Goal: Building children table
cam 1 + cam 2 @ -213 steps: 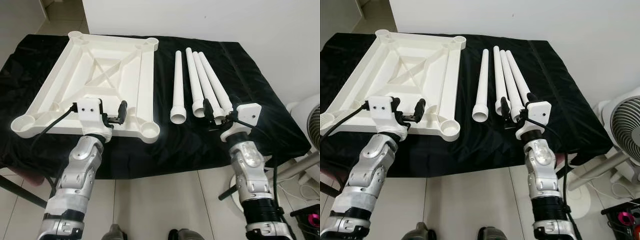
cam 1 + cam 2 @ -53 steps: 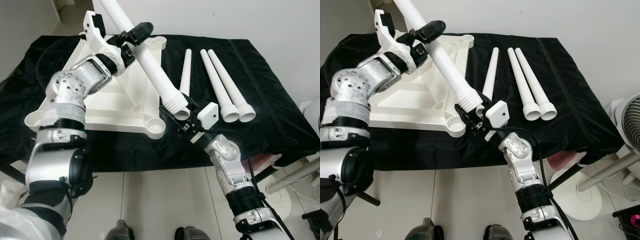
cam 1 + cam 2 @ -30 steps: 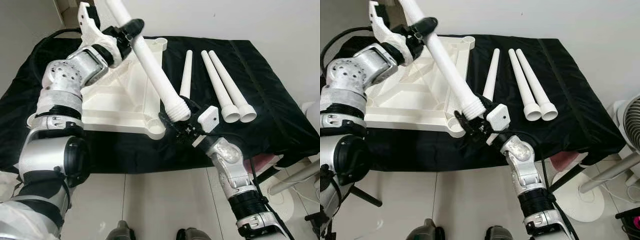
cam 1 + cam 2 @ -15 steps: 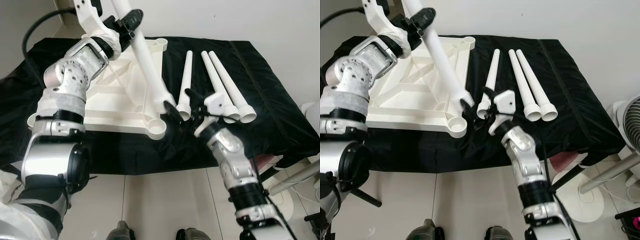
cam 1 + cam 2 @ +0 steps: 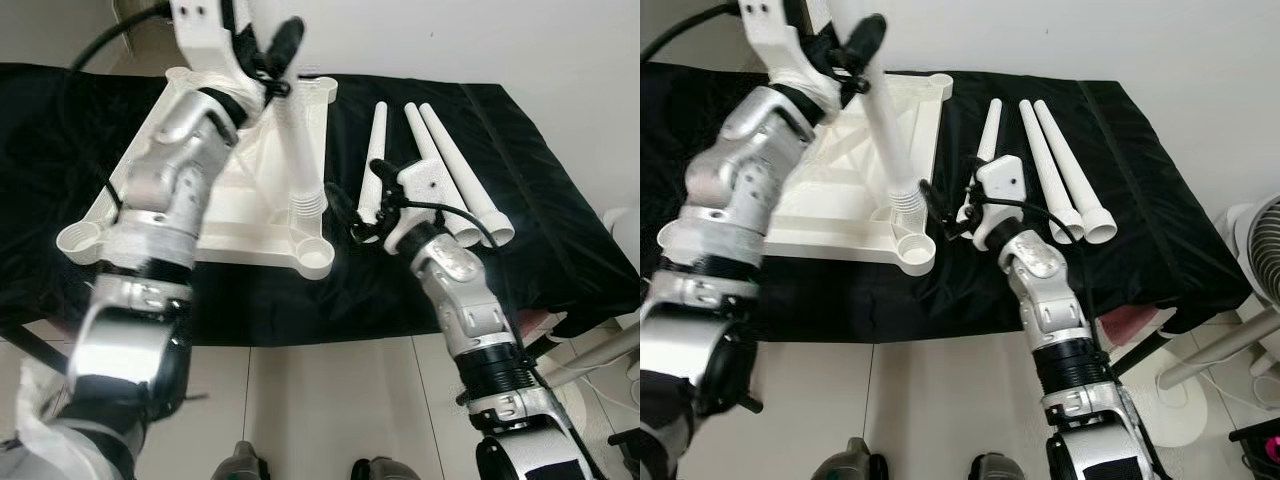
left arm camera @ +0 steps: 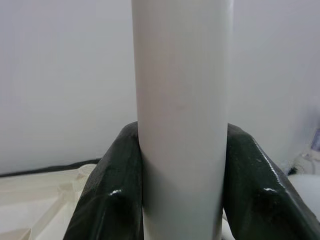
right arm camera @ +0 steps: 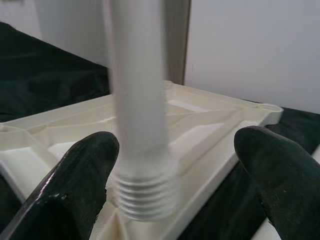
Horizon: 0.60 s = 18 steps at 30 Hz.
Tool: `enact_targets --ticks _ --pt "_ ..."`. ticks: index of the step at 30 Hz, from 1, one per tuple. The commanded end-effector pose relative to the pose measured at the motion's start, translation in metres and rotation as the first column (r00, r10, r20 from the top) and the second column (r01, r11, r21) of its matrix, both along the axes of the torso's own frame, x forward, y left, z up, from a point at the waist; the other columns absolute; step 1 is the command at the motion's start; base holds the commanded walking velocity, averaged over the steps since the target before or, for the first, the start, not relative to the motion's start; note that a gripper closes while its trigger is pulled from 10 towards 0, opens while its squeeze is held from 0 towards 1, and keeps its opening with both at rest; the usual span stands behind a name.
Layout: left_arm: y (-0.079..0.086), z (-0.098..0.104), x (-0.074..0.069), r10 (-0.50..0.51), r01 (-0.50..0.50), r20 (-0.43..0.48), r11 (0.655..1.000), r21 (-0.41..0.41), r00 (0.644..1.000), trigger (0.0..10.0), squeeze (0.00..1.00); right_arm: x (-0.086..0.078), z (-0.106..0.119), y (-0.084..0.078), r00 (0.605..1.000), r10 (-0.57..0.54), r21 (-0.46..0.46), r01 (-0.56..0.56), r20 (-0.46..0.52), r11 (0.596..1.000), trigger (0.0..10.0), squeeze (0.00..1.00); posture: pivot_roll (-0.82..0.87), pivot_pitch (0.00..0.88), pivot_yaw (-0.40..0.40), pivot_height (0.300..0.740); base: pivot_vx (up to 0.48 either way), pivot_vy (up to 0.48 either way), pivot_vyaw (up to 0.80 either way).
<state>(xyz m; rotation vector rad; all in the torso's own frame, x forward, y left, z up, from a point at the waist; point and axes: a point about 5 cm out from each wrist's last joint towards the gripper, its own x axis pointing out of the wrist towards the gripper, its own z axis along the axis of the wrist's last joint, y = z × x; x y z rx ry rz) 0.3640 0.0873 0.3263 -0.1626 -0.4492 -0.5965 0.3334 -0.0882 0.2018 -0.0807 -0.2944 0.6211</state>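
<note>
Half a second ago the white leg [image 5: 296, 150] leaned; now it stands nearly upright, its threaded end above the upturned tabletop [image 5: 215, 190]'s near corner socket [image 5: 912, 245] on the black worktop [image 5: 560, 240]. The left claw [image 6: 182, 185] clamps it (wrist view). The right claw [image 7: 175, 170] is still close by, fingers apart.

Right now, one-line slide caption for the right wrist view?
Open right pincer flanks the threaded end of a white table leg held above the upturned tabletop.
</note>
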Motion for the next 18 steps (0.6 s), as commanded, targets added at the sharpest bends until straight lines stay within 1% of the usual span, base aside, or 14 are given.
enact_targets --ticks 1,2,5,6,8,12,14,18 --pt "-0.002 0.006 -0.005 0.03 -0.03 0.058 1.0 0.008 0.998 10.0 0.0 0.001 0.004 0.004 1.0 0.01 -0.02 -0.01 0.002 1.0 10.0 0.0 -0.02 0.021 0.009 0.74 0.0 0.0 0.0" --pt "-0.002 0.006 -0.005 0.03 -0.03 0.058 1.0 0.008 0.998 10.0 0.0 0.001 0.004 0.004 1.0 0.01 -0.02 -0.01 0.002 1.0 10.0 0.0 -0.02 0.021 0.009 0.74 0.0 0.0 0.0" --pt "-0.016 0.006 -0.015 0.024 -0.028 0.117 0.999 0.038 0.993 10.0 0.0 0.004 0.007 0.014 1.0 0.027 -0.029 -0.027 -0.005 0.999 10.0 0.0 -0.01 0.023 0.003 0.74 0.0 0.0 0.0" --pt "-0.02 0.007 -0.017 0.018 -0.022 0.124 0.999 0.035 0.992 10.0 0.0 0.005 0.007 0.016 1.0 0.025 -0.034 -0.025 -0.001 0.999 10.0 0.0 -0.02 0.023 0.002 0.74 0.0 0.0 0.0" --pt "-0.027 0.007 -0.022 -0.005 0.003 0.126 1.0 0.016 0.992 10.0 0.0 0.009 0.008 0.019 1.0 0.013 -0.039 -0.013 -0.001 0.999 10.0 0.0 -0.01 0.022 0.001 0.74 0.0 0.0 0.0" --pt "-0.031 0.006 -0.024 -0.013 0.01 0.123 1.0 0.02 0.992 10.0 0.0 0.011 0.009 0.021 1.0 0.006 -0.049 -0.005 0.012 0.999 10.0 0.0 -0.01 0.021 0.001 0.74 0.0 0.0 0.0" --pt "-0.04 0.005 -0.029 -0.026 0.023 0.135 0.999 0.025 0.991 10.0 0.0 0.016 0.01 0.027 1.0 -0.005 -0.059 0.005 0.006 0.998 10.0 0.0 -0.01 0.018 0.001 0.74 0.0 0.0 0.0" --pt "-0.045 0.005 -0.032 -0.037 0.033 0.142 0.999 0.026 0.989 10.0 0.0 0.019 0.011 0.03 1.0 -0.014 -0.066 0.014 0.003 0.998 10.0 0.0 -0.01 0.017 0.001 0.74 0.0 0.0 0.0"
